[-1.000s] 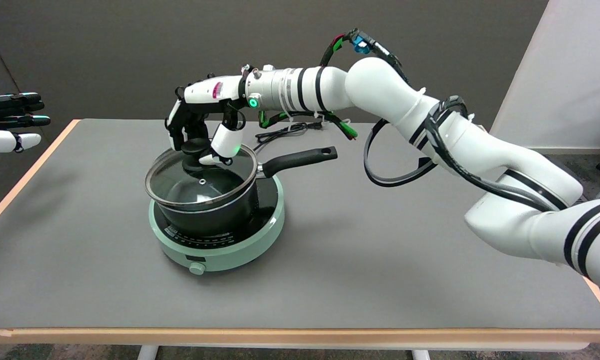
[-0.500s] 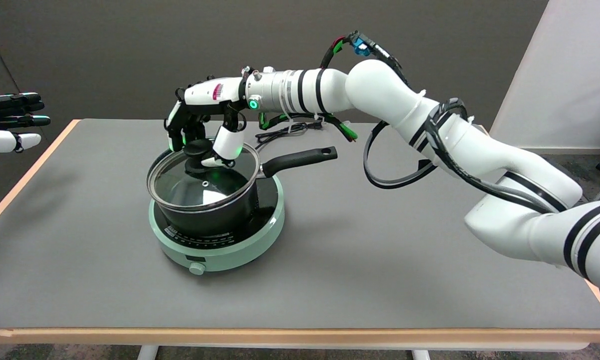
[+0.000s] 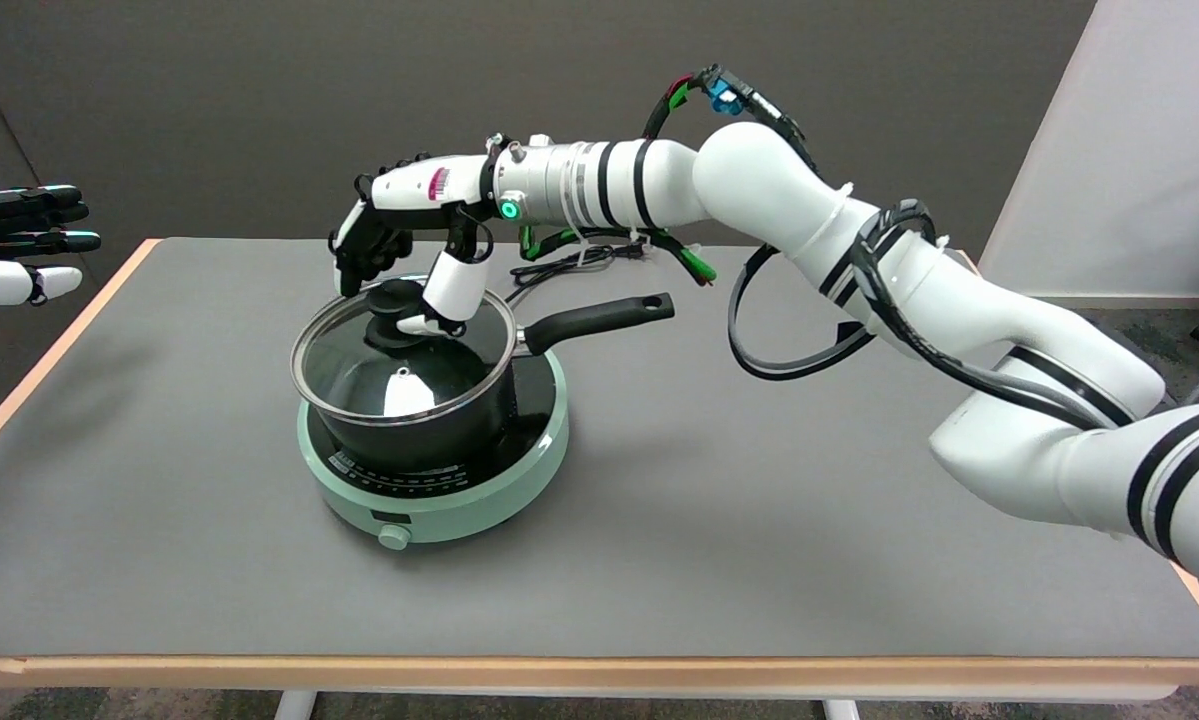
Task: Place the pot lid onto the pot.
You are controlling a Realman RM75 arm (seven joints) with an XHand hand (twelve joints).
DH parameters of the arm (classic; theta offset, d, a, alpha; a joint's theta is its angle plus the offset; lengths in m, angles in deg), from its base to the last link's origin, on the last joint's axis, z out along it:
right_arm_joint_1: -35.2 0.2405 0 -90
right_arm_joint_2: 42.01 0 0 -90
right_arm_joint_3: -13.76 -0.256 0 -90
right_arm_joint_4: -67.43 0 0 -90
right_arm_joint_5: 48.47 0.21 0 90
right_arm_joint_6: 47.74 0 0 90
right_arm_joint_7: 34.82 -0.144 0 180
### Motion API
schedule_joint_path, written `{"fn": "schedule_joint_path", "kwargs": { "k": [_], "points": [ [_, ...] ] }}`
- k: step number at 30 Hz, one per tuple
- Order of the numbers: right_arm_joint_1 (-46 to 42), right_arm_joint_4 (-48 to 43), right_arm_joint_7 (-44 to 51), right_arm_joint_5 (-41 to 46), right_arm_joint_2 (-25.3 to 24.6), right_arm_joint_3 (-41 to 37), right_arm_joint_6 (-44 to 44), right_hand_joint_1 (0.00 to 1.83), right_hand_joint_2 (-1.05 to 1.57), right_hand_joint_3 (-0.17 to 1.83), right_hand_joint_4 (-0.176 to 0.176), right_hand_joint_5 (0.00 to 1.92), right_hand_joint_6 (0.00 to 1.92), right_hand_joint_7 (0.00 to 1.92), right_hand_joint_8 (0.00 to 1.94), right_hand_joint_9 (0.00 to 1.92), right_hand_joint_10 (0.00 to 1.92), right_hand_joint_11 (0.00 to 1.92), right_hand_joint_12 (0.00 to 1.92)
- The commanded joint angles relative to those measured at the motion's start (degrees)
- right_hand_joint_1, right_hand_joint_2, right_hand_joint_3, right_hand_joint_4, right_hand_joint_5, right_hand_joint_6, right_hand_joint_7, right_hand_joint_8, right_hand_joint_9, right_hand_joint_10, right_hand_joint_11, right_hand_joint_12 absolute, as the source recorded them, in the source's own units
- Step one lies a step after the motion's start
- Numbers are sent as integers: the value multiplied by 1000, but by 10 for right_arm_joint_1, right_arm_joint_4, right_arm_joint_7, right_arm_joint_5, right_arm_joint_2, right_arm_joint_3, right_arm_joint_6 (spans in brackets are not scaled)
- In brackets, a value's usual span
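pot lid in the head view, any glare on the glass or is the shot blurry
Head view: sharp overall, evenly lit; the glass pot lid carries a bright white glare patch near its front, and the pot shows through it. The robot hand casts only soft shadow.

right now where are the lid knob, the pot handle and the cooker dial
lid knob (image 3: pixel 393 296), head view, top of the black knob
pot handle (image 3: pixel 599 316), head view, mid-length of the black handle
cooker dial (image 3: pixel 394 537), head view, round front face

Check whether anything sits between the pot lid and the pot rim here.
Nothing visible does. The pot lid lies on the pot, with the right hand at its knob.
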Motion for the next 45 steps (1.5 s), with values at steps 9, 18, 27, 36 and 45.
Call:
{"fn": "schedule_joint_path", "kwargs": {
  "k": [9, 18, 27, 36, 45],
  "points": [
    [-5, 2, -3, -1, 7, -8, -1, 1027, 503, 1016, 78, 652, 370, 673, 213, 545, 435, 333, 803],
    [-9, 0, -3, -1, 9, -15, -2, 1003, 509, 1041, 67, 621, 349, 658, 210, 520, 453, 319, 786],
    [-10, 3, 1, -1, 8, -16, -7, 998, 504, 1059, 61, 593, 312, 632, 207, 497, 454, 302, 763],
    [-8, 12, 1, 1, 4, -11, -25, 995, 504, 1058, 59, 590, 308, 628, 208, 496, 453, 303, 764],
    [-11, 17, 1, -1, 1, -13, -27, 991, 507, 1052, 59, 591, 313, 629, 210, 507, 462, 320, 792]
  ]
}}
